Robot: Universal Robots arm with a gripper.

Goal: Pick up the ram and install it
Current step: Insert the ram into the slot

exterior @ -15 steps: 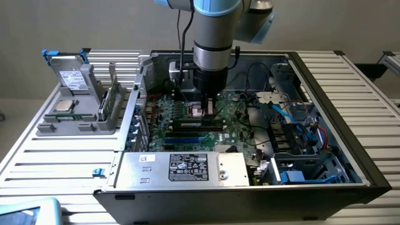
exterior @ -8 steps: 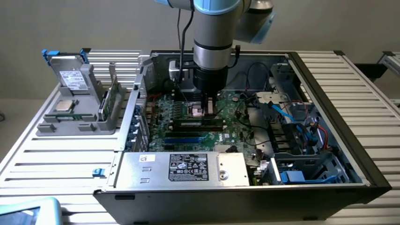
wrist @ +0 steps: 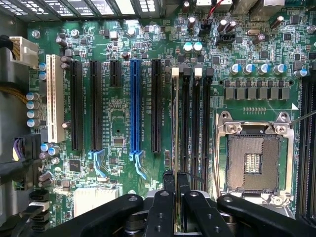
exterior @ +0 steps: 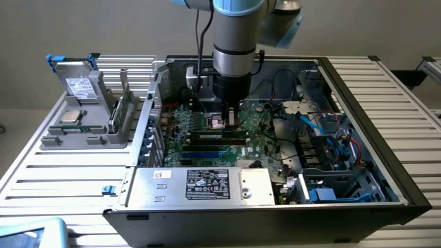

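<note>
Exterior view: a slatted bench point(exterior: 62, 175) carries an open computer case point(exterior: 276, 225) across the centre and right of the frame, with its motherboard point(exterior: 200, 124) lying flat inside. The arm point(exterior: 238, 36) hangs from the top centre down into the case. At the exterior view's left, a grey holder point(exterior: 76, 139) keeps an expansion card point(exterior: 123, 111) and a processor chip point(exterior: 71, 116).

Wrist view: the jaws pinch the ram point(wrist: 175, 123). It is seen edge-on, lined up with the memory slot farthest from the processor socket point(wrist: 256, 158). I cannot tell whether it is seated.
</note>
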